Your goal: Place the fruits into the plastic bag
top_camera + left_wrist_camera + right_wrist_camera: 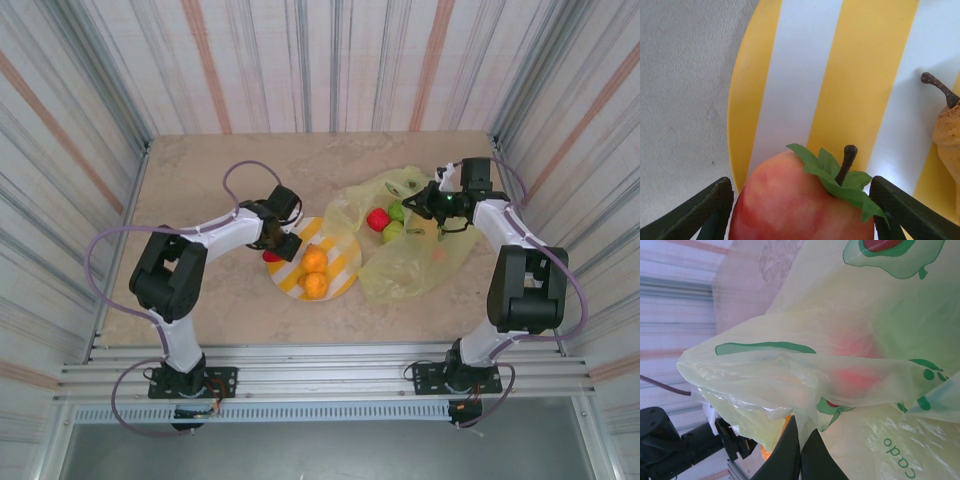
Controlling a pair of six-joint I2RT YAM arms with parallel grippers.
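A red fruit [800, 200] with a green leaf and a brown stem lies at the left rim of the striped plate [790, 75]. My left gripper [801, 182] is open, its jaws close on either side of that fruit; from above, the gripper [285, 244] stands over the fruit [271, 256]. Two orange fruits [315, 260] [316, 285] rest on the plate. The plastic bag [415, 255] lies to the right, holding a red fruit [377, 219] and two green ones [397, 211] [392, 231]. My right gripper [800, 429] is shut on a fold of the bag [805, 380], holding its edge up [420, 200].
An orange fruit with a dark stem [947, 130] lies on the plate just right of my left fingers. Corrugated walls close in the marble table [200, 180] on three sides. A metal rail [320, 365] runs along the near edge.
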